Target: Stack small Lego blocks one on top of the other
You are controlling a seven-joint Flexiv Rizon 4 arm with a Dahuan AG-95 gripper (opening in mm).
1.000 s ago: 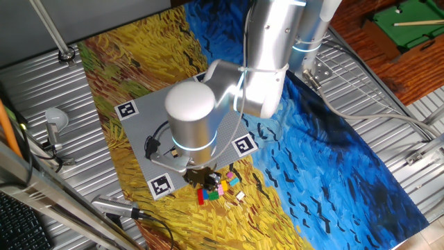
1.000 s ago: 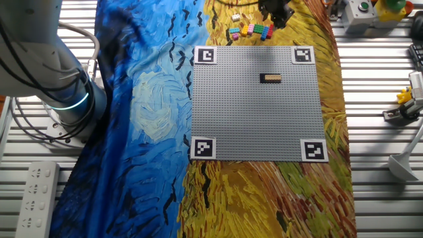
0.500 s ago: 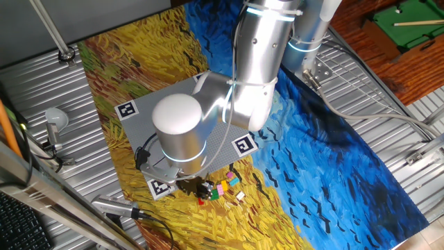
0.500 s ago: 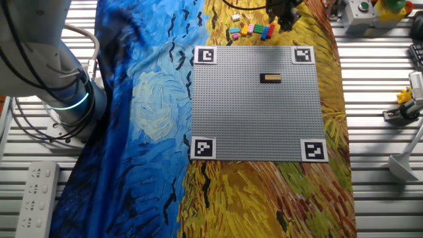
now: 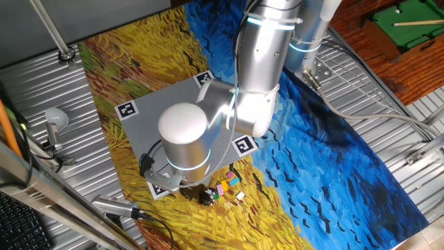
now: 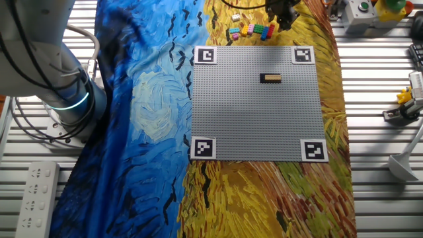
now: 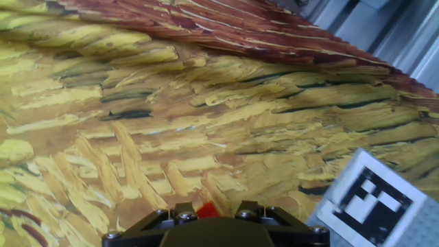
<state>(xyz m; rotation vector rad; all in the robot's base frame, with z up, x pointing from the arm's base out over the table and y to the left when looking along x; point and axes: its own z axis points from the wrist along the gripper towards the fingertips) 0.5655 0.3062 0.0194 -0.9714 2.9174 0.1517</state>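
My gripper (image 7: pixel 208 217) shows only at the bottom edge of the hand view, with a small red Lego block (image 7: pixel 206 208) lying below its open fingers on the yellow painted cloth. In one fixed view the gripper (image 5: pixel 199 194) hangs low beside the loose pile of small blocks (image 5: pixel 227 184), near the baseplate's front corner. In the other fixed view the gripper (image 6: pixel 284 16) is at the top, just right of the row of coloured blocks (image 6: pixel 250 30). A tan-orange flat block (image 6: pixel 270 79) sits on the grey baseplate (image 6: pixel 258 125).
Black-and-white markers sit at the baseplate corners; one (image 7: pixel 371 196) lies close to the right of my fingers. A painted cloth covers the table. Metal ribbed surfaces, a remote (image 6: pixel 36 196) and small parts (image 6: pixel 404 102) lie around the edges.
The arm has lowered a little at the block pile. The red block still lies at the pile's near end and is not held.
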